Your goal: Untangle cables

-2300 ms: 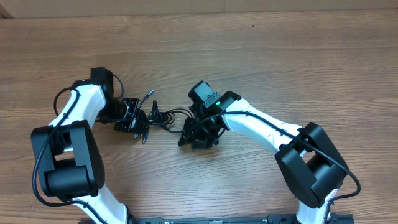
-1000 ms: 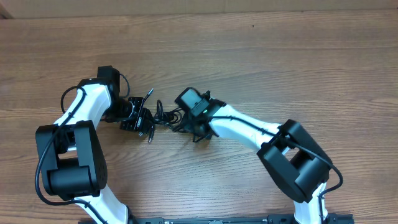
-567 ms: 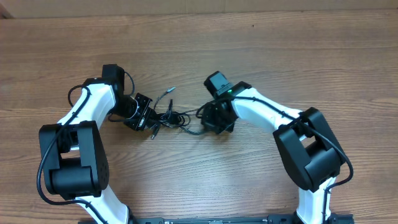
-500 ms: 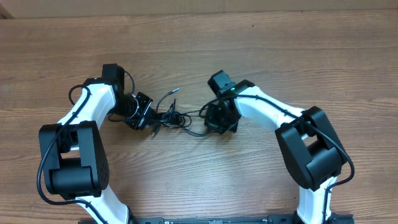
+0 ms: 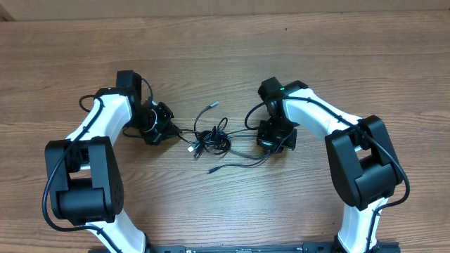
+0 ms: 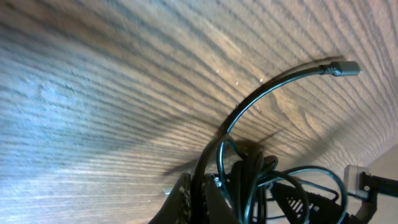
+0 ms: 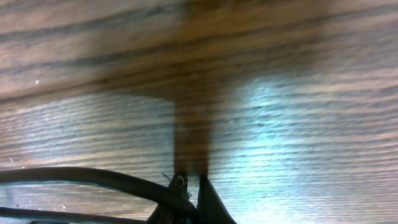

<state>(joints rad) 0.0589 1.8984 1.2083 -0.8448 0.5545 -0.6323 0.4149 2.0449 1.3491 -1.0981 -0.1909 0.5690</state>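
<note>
On the desk (image 5: pixel 225 63), midway between its side edges, the left tool (image 6: pixel 200 194) and right tool (image 7: pixel 189 200) are each clamped on a strand of the cables (image 5: pixel 211 140), with the knot between them. Pulling wider could cinch that knot tight, or a strand could slip out.

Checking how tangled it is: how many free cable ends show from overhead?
3: one plug above the knot, one at its left, one below. Others may be hidden.
</note>
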